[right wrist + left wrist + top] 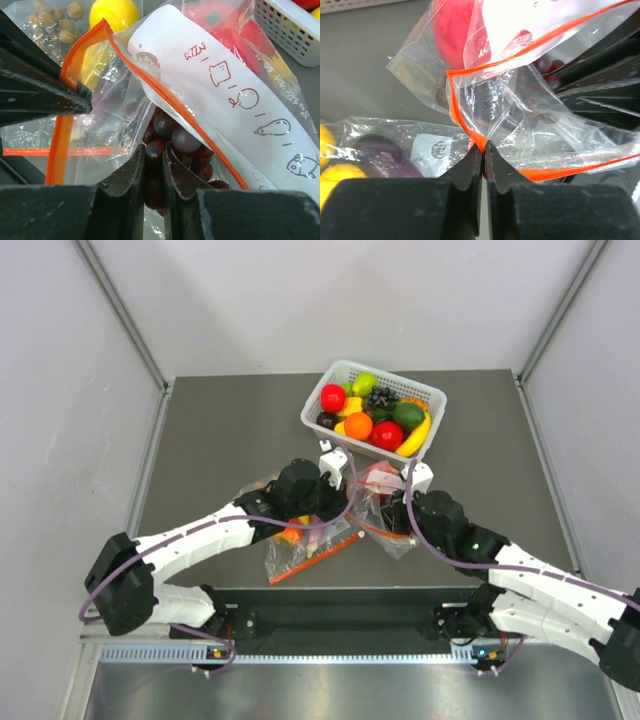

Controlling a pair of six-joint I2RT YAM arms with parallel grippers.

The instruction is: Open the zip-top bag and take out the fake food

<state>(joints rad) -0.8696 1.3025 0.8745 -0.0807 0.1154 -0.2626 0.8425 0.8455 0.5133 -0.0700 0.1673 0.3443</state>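
Note:
The zip-top bag [392,528] stands between my two grippers below the basket, its orange-red zip strip [461,116] pulled apart so the mouth gapes. My left gripper [484,146] is shut on that strip at one corner; in the top view it [345,480] is at the bag's left. A red apple [454,30] shows through the plastic. My right gripper [156,150] reaches into the mouth and is shut on the dark purple grape bunch [176,134]; in the top view it [397,495] is at the bag's right. The other fruits in the bag are hidden.
A second clear bag [300,545] with lemon [115,12], nuts [50,20] and eggplant [380,155] lies just left of and under the held bag. A white basket [430,400] of fruit stands behind, close to the grippers.

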